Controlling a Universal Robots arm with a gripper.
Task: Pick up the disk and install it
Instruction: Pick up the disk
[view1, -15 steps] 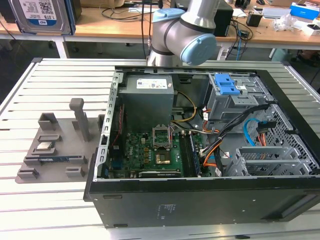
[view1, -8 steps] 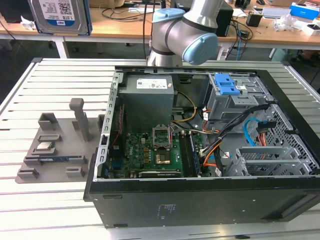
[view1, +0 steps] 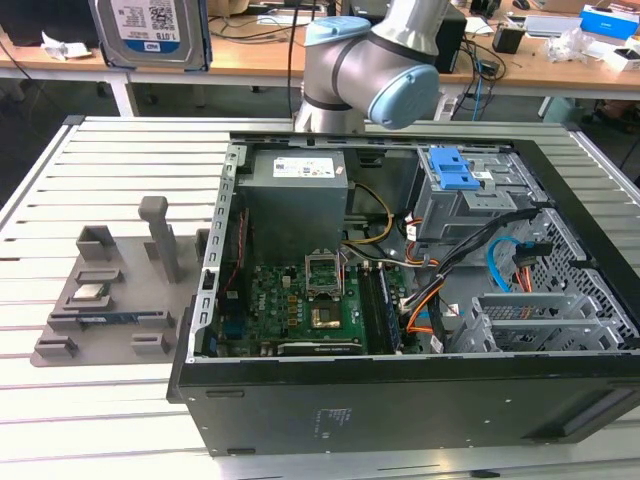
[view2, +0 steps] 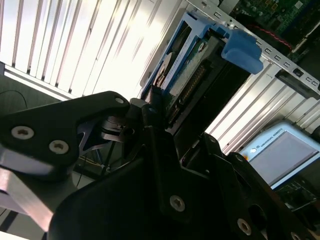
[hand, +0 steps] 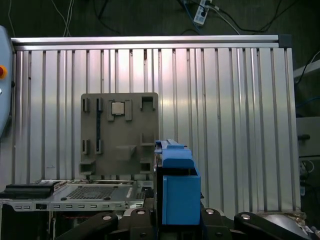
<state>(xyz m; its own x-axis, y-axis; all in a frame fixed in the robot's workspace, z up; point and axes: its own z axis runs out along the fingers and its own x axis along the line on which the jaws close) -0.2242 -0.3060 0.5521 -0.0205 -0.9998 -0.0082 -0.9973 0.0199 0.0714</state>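
**Robot claw holds a disk in the air beside an open computer**

The disk (view1: 150, 30), a silver metal block with a white and blue label, hangs high at the upper edge of the exterior view, towards that view's left. It is well clear of the table (view1: 60, 420) and touches nothing below. The claw (hand: 175, 221) is closed narrow on it. In the second wrist view, black fingers (view2: 156, 117) pinch one end, and the rest of the disk sticks out past them. Its blue frame (hand: 176, 182) rises between the fingers in the first wrist view.

Below lies a grey tray (hand: 120, 132) with a small square chip (hand: 118, 108) seated in it. On the exterior view's right of the tray sits the open computer case (view1: 400, 400). A metal drive cage with a blue latch (view1: 450, 170) stands inside it, with orange and blue cables (view1: 505, 262) looping just beside the cage.

Judging by this, the grip at one end may let the disk tilt or slip. A tilted frame could jam on the cage mouth. The loose cables could snag the disk or get pinched behind it, and the case wall is close enough to knock
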